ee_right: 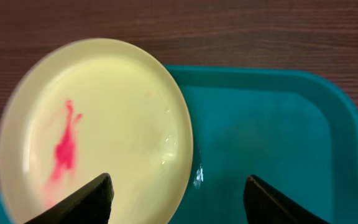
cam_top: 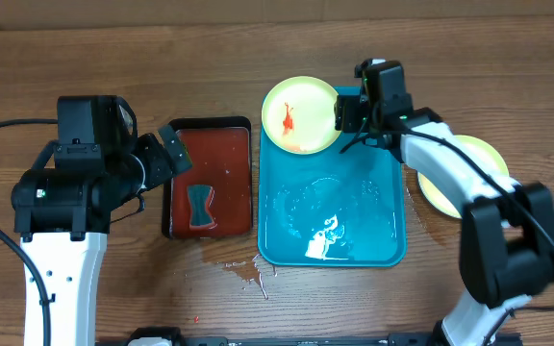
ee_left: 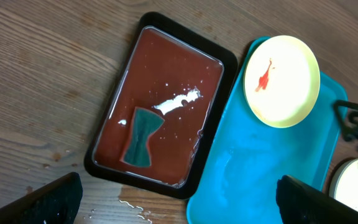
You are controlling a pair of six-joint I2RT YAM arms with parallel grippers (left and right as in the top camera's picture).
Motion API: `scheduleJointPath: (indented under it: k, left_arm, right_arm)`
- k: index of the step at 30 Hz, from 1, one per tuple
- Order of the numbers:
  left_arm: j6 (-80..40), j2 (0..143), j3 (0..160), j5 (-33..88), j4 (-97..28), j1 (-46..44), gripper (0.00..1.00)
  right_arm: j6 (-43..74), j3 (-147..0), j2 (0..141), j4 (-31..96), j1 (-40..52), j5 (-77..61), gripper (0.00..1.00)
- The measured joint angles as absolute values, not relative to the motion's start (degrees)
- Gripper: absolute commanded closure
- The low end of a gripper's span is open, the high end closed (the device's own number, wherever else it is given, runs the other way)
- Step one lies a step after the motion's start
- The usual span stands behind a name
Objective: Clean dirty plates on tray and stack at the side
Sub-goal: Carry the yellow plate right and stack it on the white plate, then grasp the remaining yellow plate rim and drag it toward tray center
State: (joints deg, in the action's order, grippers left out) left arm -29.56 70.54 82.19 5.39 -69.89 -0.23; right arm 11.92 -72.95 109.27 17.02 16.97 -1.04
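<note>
**Right gripper open at the rim of the smeared plate: hazards of the pick-up**

The right gripper [ee_right: 178, 180] holds its fingers [ee_right: 82, 202] wide apart, clamped on nothing. The near edge of the dirty plate [ee_right: 92, 124] lies between them, and the rest of the plate extends ahead and toward one finger. A red smear [ee_right: 64, 152] marks the plate's centre. The plate sits at the far corner of the tray [ee_right: 278, 112] and overhangs the tray's rim onto the table [cam_top: 450, 38].

The left gripper [ee_left: 178, 180] is also spread and empty. It hangs over the black tray [ee_left: 104, 155], with the sponge [ee_left: 143, 137] just ahead of its fingers, lying in red liquid [ee_left: 173, 68].

Probable failure modes:
- **Slip or pivot.** The fingers have only a thin, shallow rim to close on, so a pinch there may slip or tip the plate about the tray's edge. Because the plate overhangs, a nudge could slide it off onto the table.
- **Wet surfaces.** The tray floor beside the gripper looks wet, which reduces friction further.
- **Re-soiling.** A sponge lifted from red liquid may spread colour instead of removing it, and may drip across the tray.
- **Knocking the clean plate.** The clean plate [cam_top: 438, 199] lies behind the right gripper, partly under its forearm, where a careless swing could strike it.
</note>
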Motion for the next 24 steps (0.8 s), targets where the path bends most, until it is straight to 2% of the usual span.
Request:
scheduleJointPath:
  k: [2,3,7,8,10,11,19,24]
  left_arm:
    - [-29.6,70.5,82.2,5.4,-69.9,-0.2,0.0]
    - [-29.6,70.5,82.2,5.4,-69.9,-0.2,0.0]
    - [-29.6,70.5,82.2,5.4,-69.9,-0.2,0.0]
    - [-29.6,70.5,82.2,5.4,-69.9,-0.2,0.0]
    - [-29.6,70.5,82.2,5.4,-69.9,-0.2,0.0]
    - [-29.6,70.5,82.2,5.4,-69.9,-0.2,0.0]
    - [-29.6,70.5,82.2,5.4,-69.9,-0.2,0.0]
    - [-29.6,70.5,82.2,5.4,-69.9,-0.2,0.0]
  right_arm:
    - [11.9,-72.9,112.1,14.9,17.0,-1.0,0.31]
    - [12.0,-72.9,113.5,14.0,17.0,-1.0,0.34]
    - [11.6,-72.9,117.7,12.7,17.0,-1.6,0.54]
    - [11.4,-72.9,118.4,12.6,17.0,-1.8,0.62]
    - [11.4,-73.0,118.8,11.7,17.0,-2.2,0.88]
    - [11.6,-73.0,118.8,12.0,17.0,-2.3,0.96]
    - [12.0,-73.1,115.5,18.8,16.9,-3.2,0.96]
    - [11.9,-72.7,104.0,27.4,16.9,-2.8,0.96]
